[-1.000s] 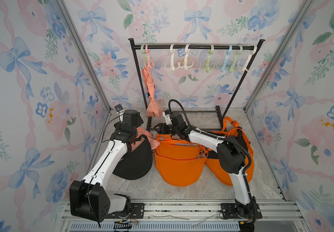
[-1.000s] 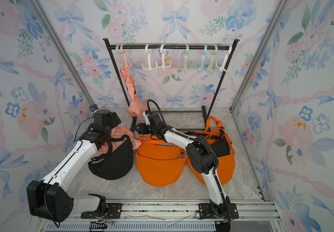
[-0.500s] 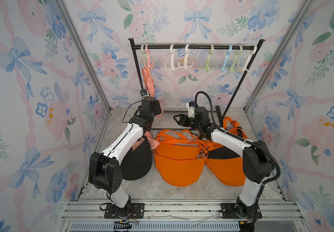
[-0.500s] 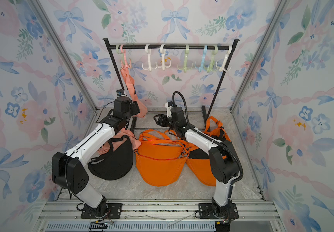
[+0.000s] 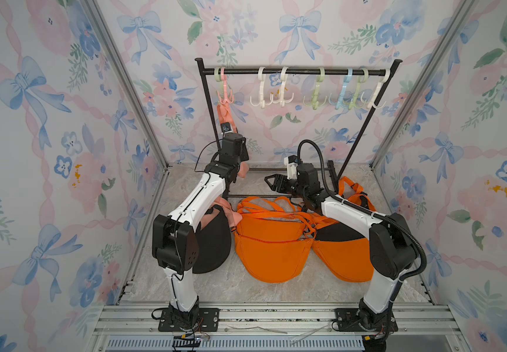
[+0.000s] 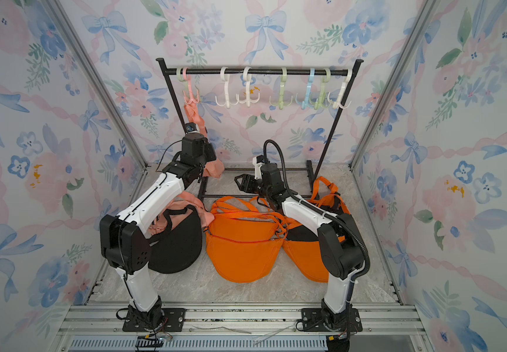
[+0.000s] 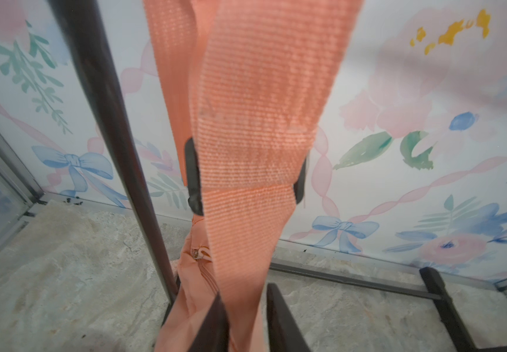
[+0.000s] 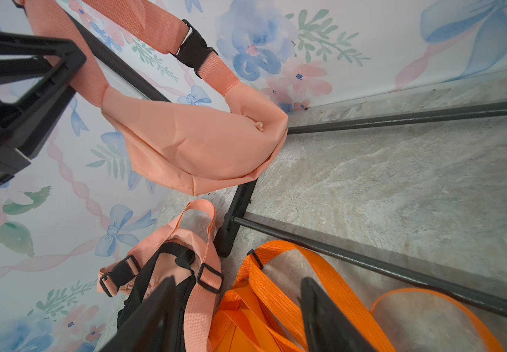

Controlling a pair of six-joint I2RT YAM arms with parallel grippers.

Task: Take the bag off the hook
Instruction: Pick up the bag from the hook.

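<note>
A peach bag [image 8: 197, 143] hangs by its strap [image 5: 224, 115] from the pink hook [image 5: 225, 91] at the left end of the rack; both top views show it, and its body [image 6: 214, 169] sags beside the rack's left post. My left gripper [image 7: 245, 294] is shut on that peach strap [image 7: 252, 122], just above the bag's zipper end. My right gripper [image 5: 269, 183] is open and hovers over the orange straps [image 8: 279, 274], holding nothing. It points towards the hanging bag.
The black rack [image 5: 301, 72] carries several more empty hooks [image 5: 282, 94]. Its base bars [image 8: 398, 117] lie on the floor. Two orange bags [image 5: 272, 243] and a black bag with peach straps [image 6: 176, 243] lie on the floor between the arms. Walls stand close on three sides.
My left arm swung from the black bag back to the hanging peach strap, and its jaws closed on it. My right gripper drew back to the right, still open.
</note>
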